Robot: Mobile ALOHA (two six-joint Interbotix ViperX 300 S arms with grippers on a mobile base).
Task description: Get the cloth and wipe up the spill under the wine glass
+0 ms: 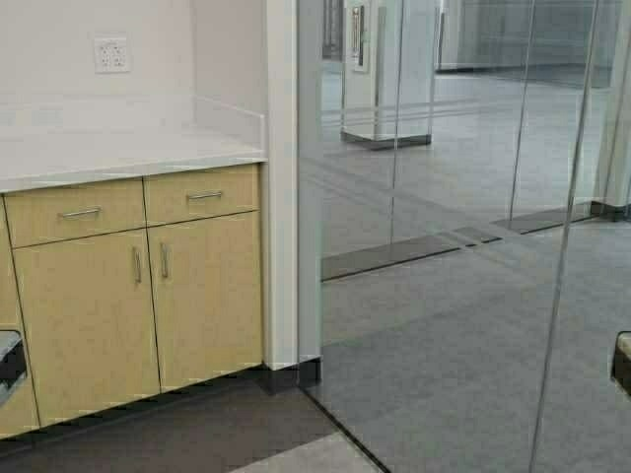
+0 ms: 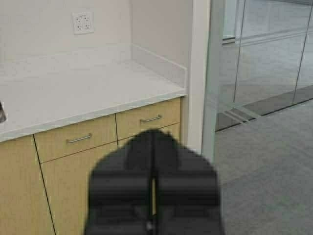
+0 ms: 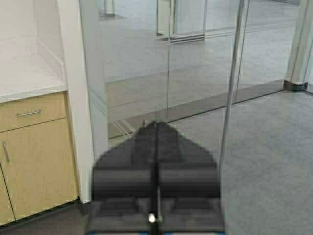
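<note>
The cloth and the wine glass are out of view in every frame. My left gripper (image 2: 153, 133) is shut and empty, held in the air before the wooden cabinet. My right gripper (image 3: 156, 125) is shut and empty, facing the glass wall. In the high view only a bit of the left arm (image 1: 10, 360) shows at the left edge and a bit of the right arm (image 1: 621, 360) at the right edge.
A white countertop (image 1: 118, 153) with a wall socket (image 1: 111, 54) above it runs over wooden drawers and doors (image 1: 148, 296). A white post (image 1: 281, 187) ends the cabinet. A glass wall (image 1: 444, 246) stands to the right. A small dark object (image 2: 2, 111) sits at the counter's edge.
</note>
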